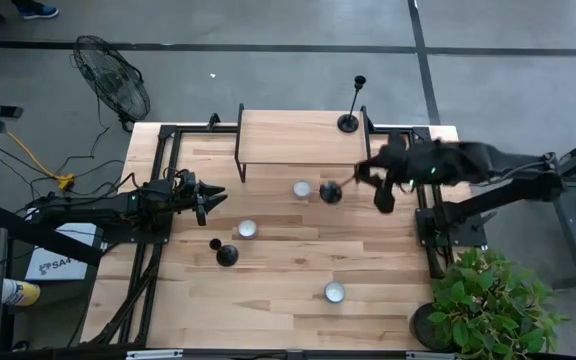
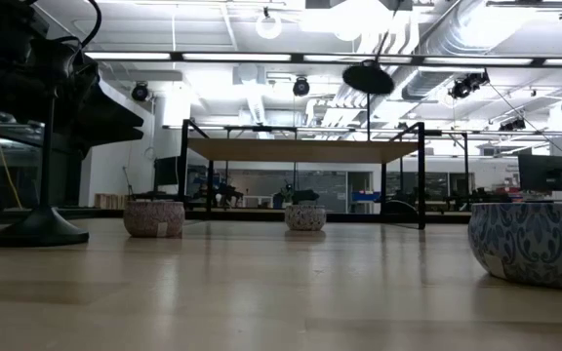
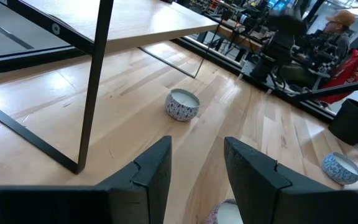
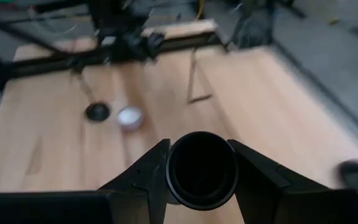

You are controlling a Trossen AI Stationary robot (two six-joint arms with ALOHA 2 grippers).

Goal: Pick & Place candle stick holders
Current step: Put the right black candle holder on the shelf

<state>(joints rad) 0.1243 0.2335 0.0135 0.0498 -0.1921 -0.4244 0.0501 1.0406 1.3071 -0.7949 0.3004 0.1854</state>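
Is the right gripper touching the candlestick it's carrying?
Touching. The right wrist view shows the right gripper with both fingers pressed against the sides of the candlestick's round top, no gap either side.

Almost no words can be read here. In the high view, a white sign [image 1: 56, 262] lies on the floor by the table's left side, under the left arm. It has dark letters that look like "SA", and the rest is hidden. The letters are small, so even these are not sure. The little patterned bowls, the wooden table and the raised shelf carry no writing that can be made out. The room behind the table in the low view has screens and lamps, and any writing there is too small to read.
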